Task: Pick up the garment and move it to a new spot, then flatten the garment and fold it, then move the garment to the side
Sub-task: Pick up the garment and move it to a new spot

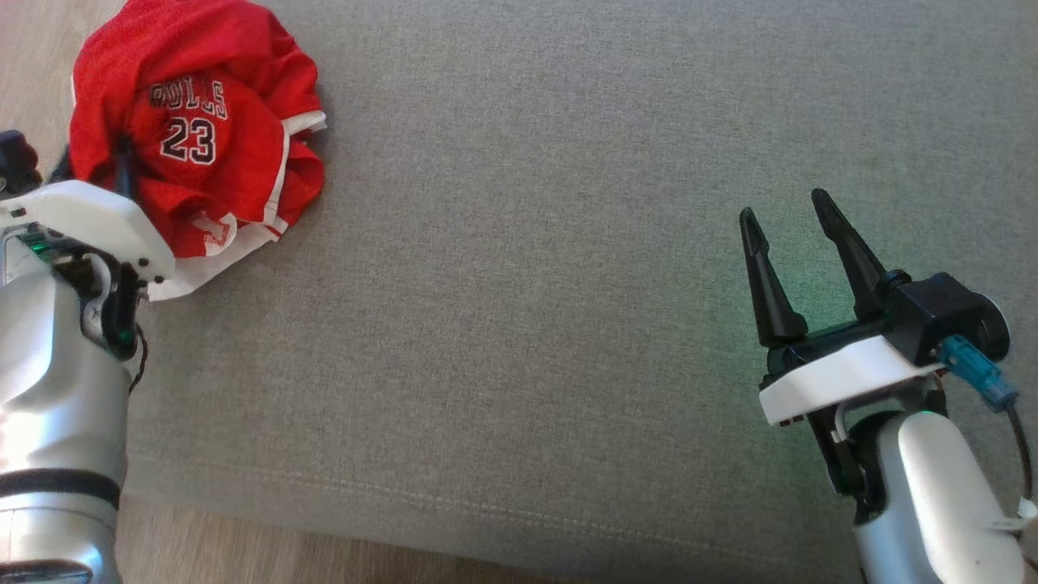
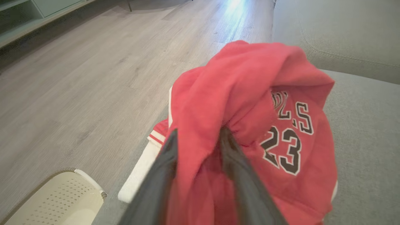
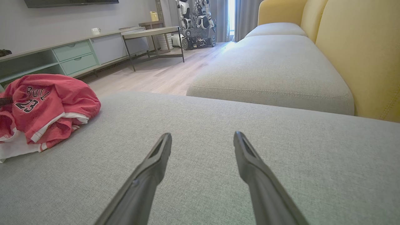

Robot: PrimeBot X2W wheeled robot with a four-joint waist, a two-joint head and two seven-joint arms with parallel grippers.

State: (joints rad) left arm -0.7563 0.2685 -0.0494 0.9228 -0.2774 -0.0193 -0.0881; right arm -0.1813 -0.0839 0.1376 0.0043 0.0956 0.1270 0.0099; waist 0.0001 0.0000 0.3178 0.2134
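Fold of the red Bulls jersey [image 2: 250, 78] between fingers of the left gripper [image 2: 199, 132], clamp impossible to tell; thin pinch liable to slip free on lifting.

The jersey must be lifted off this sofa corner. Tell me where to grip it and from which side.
Grip the raised red fold beside the 23 on the jersey, coming from the near-left with the left claw, whose fingers straddle it. The heap stands high there; the white hem lies flat on the sofa, likely harder to pinch.
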